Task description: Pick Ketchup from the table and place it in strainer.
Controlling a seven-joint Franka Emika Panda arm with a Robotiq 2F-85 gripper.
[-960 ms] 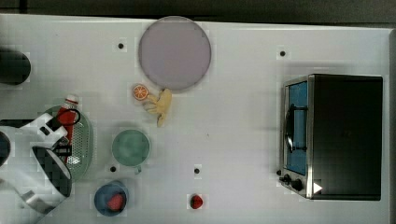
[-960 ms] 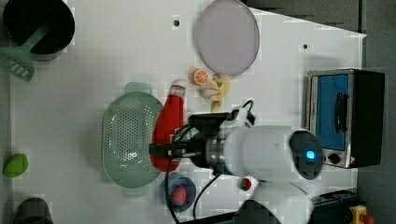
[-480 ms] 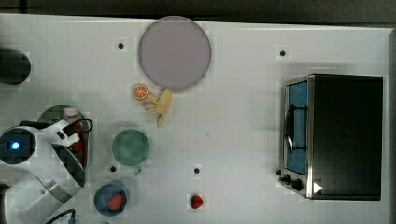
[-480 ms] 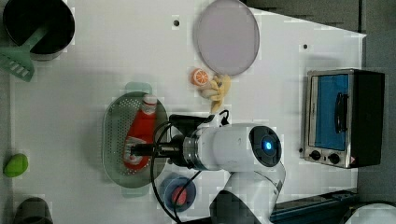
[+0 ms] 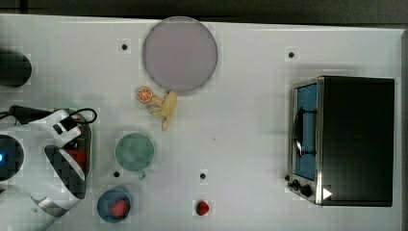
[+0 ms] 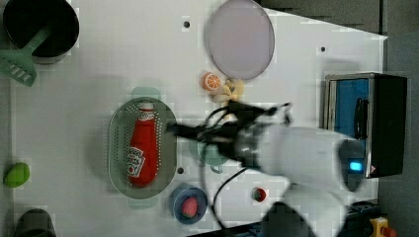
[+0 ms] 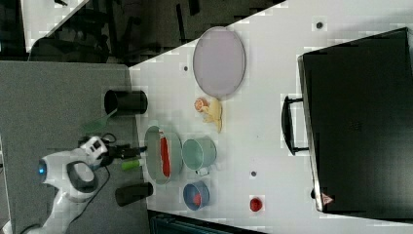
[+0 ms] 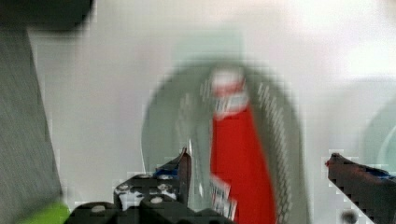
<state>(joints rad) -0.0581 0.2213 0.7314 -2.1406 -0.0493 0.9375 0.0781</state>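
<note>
The Ketchup [image 6: 142, 150] lies in the strainer [image 6: 117, 148], the cup [image 5: 135, 152] to the top view's right.

A large round grey-lilac plate [image 5: 180, 54] lies on the white desk [image 5: 240, 130] near the top view's upper edge. Just below it sit an orange slice [image 5: 144, 94] and a pale yellow banana-like piece [image 5: 165, 108], touching each other. A round green cup [image 5: 135, 152] stands further down, and near it a blue bowl [image 5: 114, 204] holds a red piece [image 5: 119, 208]. A small round red berry-like piece [image 5: 202, 208] lies alone on the desk. At the top view's right stands a black toaster oven [image 5: 344, 139] with a blue-tinted glass door. In the left view, a black pot [image 6: 41, 28] holds a green slotted spatula [image 6: 20, 68], and a lime-green lump [image 6: 17, 174] lies on the desk's edge.
</note>
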